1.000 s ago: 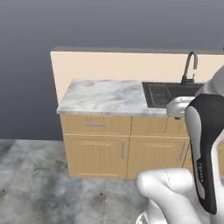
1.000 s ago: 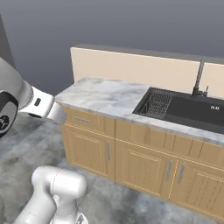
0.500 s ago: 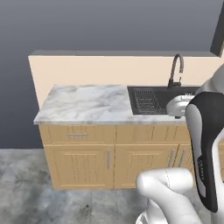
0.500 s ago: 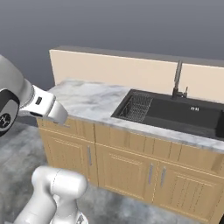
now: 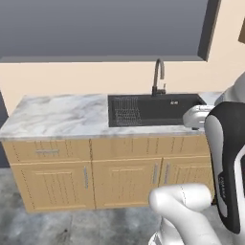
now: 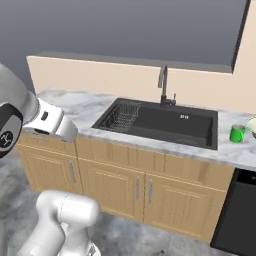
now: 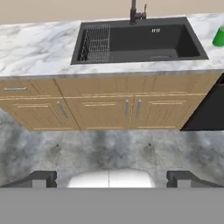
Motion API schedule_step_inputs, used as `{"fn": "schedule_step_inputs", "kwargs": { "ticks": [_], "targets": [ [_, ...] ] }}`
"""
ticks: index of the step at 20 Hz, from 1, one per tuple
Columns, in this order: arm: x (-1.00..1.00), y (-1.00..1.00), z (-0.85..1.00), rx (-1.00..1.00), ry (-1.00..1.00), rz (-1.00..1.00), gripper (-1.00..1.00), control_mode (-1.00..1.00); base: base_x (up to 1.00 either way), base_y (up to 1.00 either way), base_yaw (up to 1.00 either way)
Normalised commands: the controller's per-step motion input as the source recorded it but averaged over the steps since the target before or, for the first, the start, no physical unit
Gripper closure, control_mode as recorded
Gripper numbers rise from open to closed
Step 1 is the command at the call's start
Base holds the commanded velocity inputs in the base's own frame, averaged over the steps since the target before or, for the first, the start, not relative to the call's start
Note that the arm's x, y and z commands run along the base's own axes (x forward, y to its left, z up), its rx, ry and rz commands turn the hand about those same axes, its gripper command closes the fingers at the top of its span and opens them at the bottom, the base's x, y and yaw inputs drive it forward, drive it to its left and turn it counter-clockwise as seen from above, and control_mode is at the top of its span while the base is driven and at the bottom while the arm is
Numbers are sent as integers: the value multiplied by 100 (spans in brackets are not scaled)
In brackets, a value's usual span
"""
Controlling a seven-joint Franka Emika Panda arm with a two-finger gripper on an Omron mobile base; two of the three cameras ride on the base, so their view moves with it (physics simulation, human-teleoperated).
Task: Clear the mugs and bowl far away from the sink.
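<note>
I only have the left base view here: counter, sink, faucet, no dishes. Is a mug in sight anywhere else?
Observer: Yes. In the right base view a green mug stands upright on the counter, just right of the sink.
Operator: And the bowl?
Observer: A pale rim at that view's right edge, behind the mug, may be the bowl, but it is cut off.
Operator: What about the fingers?
Observer: In the hand view the fingers stand wide apart with nothing between them, over the floor in front of the cabinets.
</note>
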Motion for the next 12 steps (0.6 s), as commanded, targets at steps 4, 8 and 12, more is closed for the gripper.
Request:
{"fn": "schedule_step_inputs", "kwargs": {
  "ticks": [4,8,12],
  "targets": [
    [0,0,0,0,0,0,-100,100,8,-74,-17],
    [0,0,0,0,0,0,-100,100,17,-55,-17],
    [0,0,0,0,0,0,-100,100,16,-60,-16]
  ]
}}
